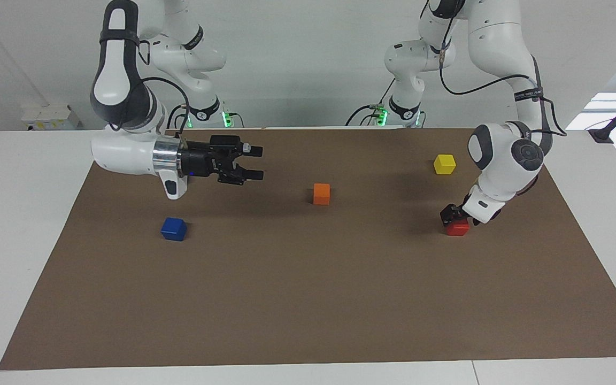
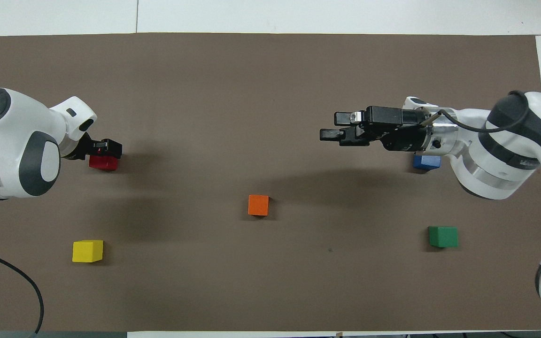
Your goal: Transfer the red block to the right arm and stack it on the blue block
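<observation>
At right of centre in the facing view, the left gripper (image 1: pixel 453 215) straddles the red block (image 1: pixel 457 228), jaws spread and not yet gripping. The block looks light and rigid (pinch two flat opposite faces). Upper left, the right gripper (image 1: pixel 255 162) hangs open, empty

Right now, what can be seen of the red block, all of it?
The red block is a small, plain, matte red cube sitting flat on the brown mat toward the left arm's end of the table, farther from the robots than the yellow cube. The left gripper is down over it with open fingers, covering its top; whether they touch it cannot be told.
</observation>
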Motion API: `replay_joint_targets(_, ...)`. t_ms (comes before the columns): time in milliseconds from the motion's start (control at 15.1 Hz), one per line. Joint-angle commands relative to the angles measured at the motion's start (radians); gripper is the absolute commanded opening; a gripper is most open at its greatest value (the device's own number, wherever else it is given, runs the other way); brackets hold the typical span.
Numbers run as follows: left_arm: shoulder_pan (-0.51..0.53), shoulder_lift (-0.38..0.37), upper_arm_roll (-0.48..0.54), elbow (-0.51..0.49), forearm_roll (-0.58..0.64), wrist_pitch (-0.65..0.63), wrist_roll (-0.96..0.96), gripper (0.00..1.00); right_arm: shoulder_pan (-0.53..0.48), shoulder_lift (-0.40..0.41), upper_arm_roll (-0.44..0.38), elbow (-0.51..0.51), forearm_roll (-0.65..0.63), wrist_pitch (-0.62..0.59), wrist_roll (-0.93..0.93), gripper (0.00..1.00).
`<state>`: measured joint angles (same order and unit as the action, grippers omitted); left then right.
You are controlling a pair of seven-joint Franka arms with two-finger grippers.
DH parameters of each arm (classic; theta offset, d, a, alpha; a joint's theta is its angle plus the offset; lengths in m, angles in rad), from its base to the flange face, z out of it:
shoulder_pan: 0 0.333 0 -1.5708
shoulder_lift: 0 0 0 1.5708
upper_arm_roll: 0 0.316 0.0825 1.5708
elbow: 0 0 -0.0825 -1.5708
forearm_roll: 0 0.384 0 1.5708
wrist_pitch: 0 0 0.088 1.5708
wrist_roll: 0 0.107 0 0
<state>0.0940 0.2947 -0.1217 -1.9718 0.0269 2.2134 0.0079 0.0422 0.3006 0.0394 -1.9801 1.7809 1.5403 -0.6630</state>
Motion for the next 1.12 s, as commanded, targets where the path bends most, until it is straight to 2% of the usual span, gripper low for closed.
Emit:
replay_joint_targets(0, -0.013, -0.005, 0.010, -0.016, -0.007, 0.022, 0.014, 0.64, 0.054, 0.052, 0.007, 0.007, 0.168, -0.078, -0.053, 1.00)
replay_joint_targets(132, -0.013, -0.005, 0.010, -0.021, -0.007, 0.022, 0.015, 0.00, 0.103, 0.095, 0.007, 0.021, 0.293, -0.130, -0.085, 1.00)
replay_joint_targets(331, -0.013, -0.006, 0.008, -0.004, -0.033, -0.030, 0.000, 0.00, 0.143, 0.127, 0.008, 0.023, 0.372, -0.219, -0.092, 1.00)
replay_joint_targets(463, -0.013, -0.020, 0.013, 0.086, -0.169, -0.194, -0.063, 0.00, 0.188, 0.163, 0.007, 0.023, 0.423, -0.273, -0.141, 1.00)
replay_joint_targets(596, -0.013, -0.054, 0.008, 0.171, -0.185, -0.375, -0.181, 0.00, 0.194, 0.167, 0.007, 0.021, 0.423, -0.258, -0.142, 1.00)
replay_joint_targets(794, -0.014, -0.121, -0.016, 0.250, -0.235, -0.579, -0.311, 0.00, 0.199, 0.166, 0.007, 0.023, 0.416, -0.227, -0.142, 1.00)
replay_joint_targets(1059, -0.016, -0.251, -0.021, 0.249, -0.408, -0.704, -0.651, 0.00, 0.216, 0.170, 0.007, 0.021, 0.416, -0.218, -0.155, 1.00)
